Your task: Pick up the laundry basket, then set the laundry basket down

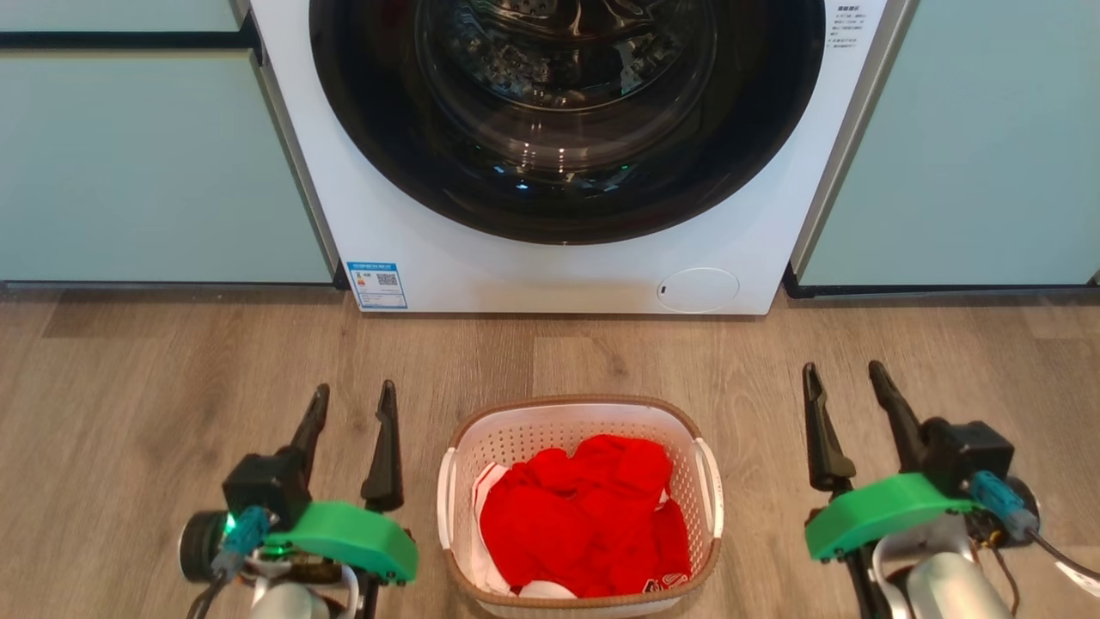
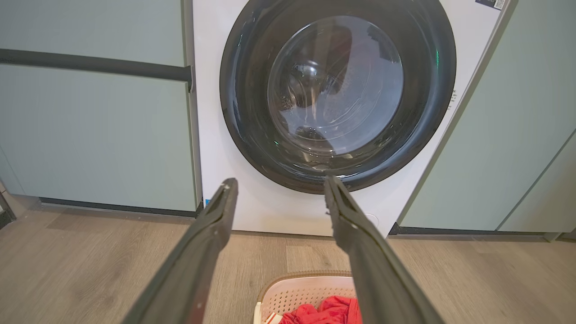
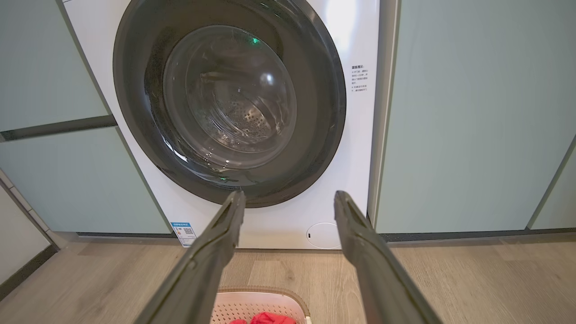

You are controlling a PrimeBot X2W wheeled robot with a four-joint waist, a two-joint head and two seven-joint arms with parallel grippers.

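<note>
Spread wide and empty, left claw (image 1: 354, 391) and right claw (image 1: 842, 370) flank the laundry basket (image 1: 524, 443), which sits on the wooden floor (image 1: 172, 361) holding red clothes (image 1: 584, 516), a washing machine (image 1: 550, 266) beyond it. Its side handles face one claw each, the left claw nearer.

1. Laundry basket (image 1: 533, 434): white, perforated dot pattern; brown woven-look rim.
2. Cloth (image 1: 584, 516): red, with white patches.
3. Washing machine (image 1: 533, 275): white body; black door ring (image 1: 361, 103); blue label (image 1: 376, 284).
4. Cabinets (image 1: 155, 163): pale green.
5. Floor (image 1: 172, 361): grey-brown wood grain.
</note>
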